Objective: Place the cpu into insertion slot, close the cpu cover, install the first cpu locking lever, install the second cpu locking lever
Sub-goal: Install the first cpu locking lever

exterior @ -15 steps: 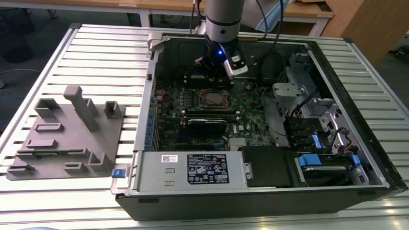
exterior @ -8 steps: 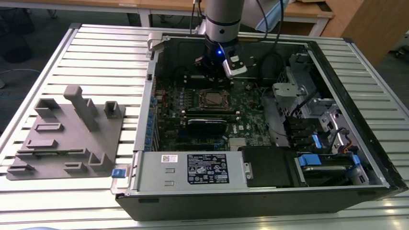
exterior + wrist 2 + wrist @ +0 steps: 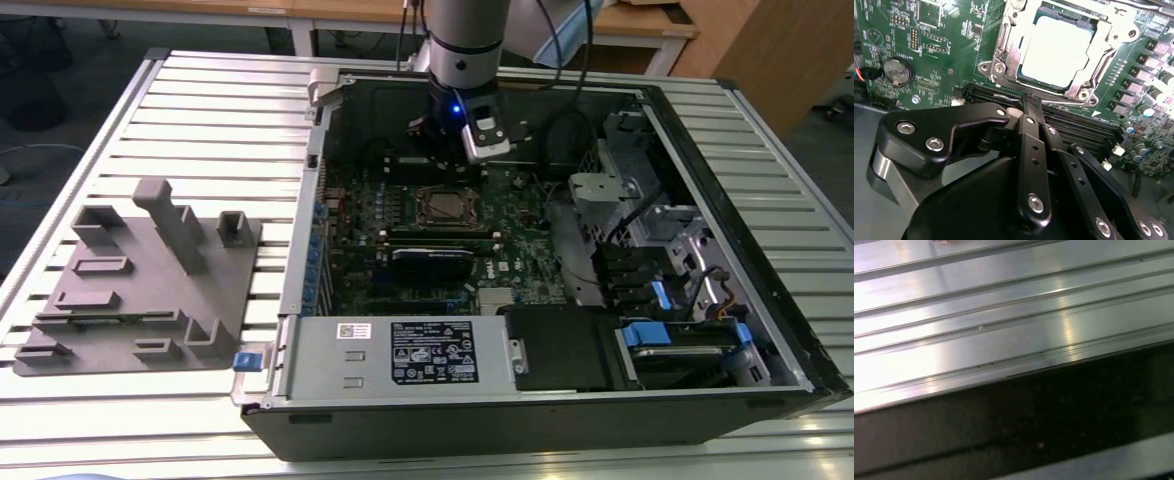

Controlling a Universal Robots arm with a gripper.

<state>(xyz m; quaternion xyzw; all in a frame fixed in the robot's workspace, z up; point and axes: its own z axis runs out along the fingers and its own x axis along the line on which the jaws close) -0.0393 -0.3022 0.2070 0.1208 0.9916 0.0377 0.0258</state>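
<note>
Green board (image 3: 400, 215): lying flat inside the open computer case (image 3: 747, 330), around the middle of the exterior view.
Case: sitting on the slatted metal table (image 3: 200, 110) and taking up the centre and right of the frame.
Slot (image 3: 445, 207): showing as a small square socket on the board, just above the frame's centre.
Arm (image 3: 463, 45): reaching down from the top centre of the frame into the case.
Gripper (image 3: 438, 152): hanging close over the board, just above the slot in the frame.
Black card (image 3: 430, 262): standing on the board below the slot.
Grey fixture (image 3: 147, 280): resting on the table at the left of the frame, well apart from the slot.
Chip (image 3: 1054, 50): lying in the slot at the upper centre-right of the second wrist view, showing its pale metal top.
Cover (image 3: 1094, 67): lying flat as a silver frame around the chip.
Fingers (image 3: 1030, 150): stretching up from the lower frame, black and drawn together with nothing between them; their tips are sitting over the long black slots (image 3: 989, 95) just below the socket.
Coin battery (image 3: 898, 70): sitting on the board at the left.
Table, first wrist view: running as bright ribbed metal across the upper frame, with a dark band lying below it.
</note>
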